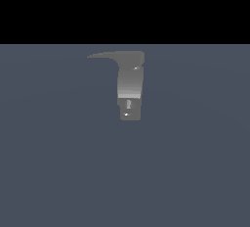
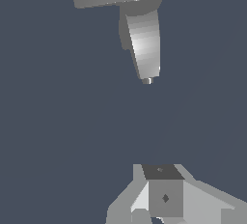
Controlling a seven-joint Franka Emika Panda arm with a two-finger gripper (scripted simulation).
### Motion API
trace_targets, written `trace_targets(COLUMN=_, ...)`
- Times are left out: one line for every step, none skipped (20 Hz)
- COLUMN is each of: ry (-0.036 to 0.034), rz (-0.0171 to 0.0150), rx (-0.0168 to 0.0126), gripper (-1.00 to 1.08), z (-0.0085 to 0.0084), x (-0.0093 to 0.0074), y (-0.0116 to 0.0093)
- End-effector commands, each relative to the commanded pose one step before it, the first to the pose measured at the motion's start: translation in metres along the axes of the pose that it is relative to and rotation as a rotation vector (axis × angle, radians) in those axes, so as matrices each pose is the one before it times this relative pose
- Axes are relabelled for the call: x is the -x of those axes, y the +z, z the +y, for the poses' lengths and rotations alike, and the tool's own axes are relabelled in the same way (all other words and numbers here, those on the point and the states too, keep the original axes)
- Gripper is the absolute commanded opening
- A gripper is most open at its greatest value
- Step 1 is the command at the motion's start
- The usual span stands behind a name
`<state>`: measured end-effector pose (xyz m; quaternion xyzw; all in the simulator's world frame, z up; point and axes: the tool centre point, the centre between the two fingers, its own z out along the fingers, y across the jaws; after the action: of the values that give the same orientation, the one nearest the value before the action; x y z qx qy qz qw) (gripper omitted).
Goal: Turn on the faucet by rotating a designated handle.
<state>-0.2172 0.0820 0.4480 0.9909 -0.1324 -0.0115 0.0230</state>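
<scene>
Dark blue-grey surface (image 1: 58,172) holds the small grey metal faucet (image 1: 130,81), its thin pointed handle (image 1: 101,55) pointing to 9 o'clock, well apart from the gripper (image 2: 164,196), whose opening I cannot tell.

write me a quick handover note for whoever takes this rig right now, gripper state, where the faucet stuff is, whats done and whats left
Gripper: seen only in the wrist view, at the frame edge; open or shut cannot be told. It holds nothing and is well clear of the faucet.
Faucet: stands alone on the flat grey floor, square block at its near end.
Handle: thin tapered lever sticking out toward the exterior view's left from the faucet's wide end; nothing touches it.
Done: nothing visible beyond facing the faucet.
Left: approach, contact the handle, rotate it.
</scene>
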Motion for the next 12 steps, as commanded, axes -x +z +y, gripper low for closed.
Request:
trace_targets(ry=0.05386, rz=-0.00141, rx=-0.00298, gripper=-1.00, z=-0.01236, x=-0.00653, y=0.00711)
trace_targets(ry=0.02105, rz=-0.00052, rx=-0.00101, gripper=-1.00, z=-0.00491, x=-0.00261, y=0.00277)
trace_targets(ry=0.02110, rz=-0.00052, rx=-0.00102, gripper=-1.00, z=-0.00491, x=-0.00262, y=0.00278)
trace_targets(ry=0.02111, rz=-0.00052, rx=-0.00102, gripper=-1.00, z=-0.00493, x=-0.00263, y=0.00278)
trace_targets(ry=0.02114, rz=-0.00053, rx=-0.00103, gripper=-1.00, z=-0.00493, x=-0.00264, y=0.00278)
trace_targets(ry=0.02115, rz=-0.00053, rx=-0.00104, gripper=-1.00, z=-0.00494, x=-0.00265, y=0.00278)
trace_targets(ry=0.02116, rz=-0.00053, rx=-0.00104, gripper=-1.00, z=-0.00494, x=-0.00265, y=0.00278)
trace_targets(ry=0.02117, rz=-0.00053, rx=-0.00104, gripper=-1.00, z=-0.00494, x=-0.00266, y=0.00278)
trace_targets(ry=0.02118, rz=-0.00053, rx=-0.00105, gripper=-1.00, z=-0.00494, x=-0.00267, y=0.00278)
trace_targets(ry=0.02117, rz=-0.00053, rx=-0.00105, gripper=-1.00, z=-0.00495, x=-0.00268, y=0.00277)
trace_targets(ry=0.02116, rz=-0.00053, rx=-0.00105, gripper=-1.00, z=-0.00494, x=-0.00268, y=0.00277)
trace_targets(ry=0.02115, rz=-0.00052, rx=-0.00105, gripper=-1.00, z=-0.00494, x=-0.00269, y=0.00277)
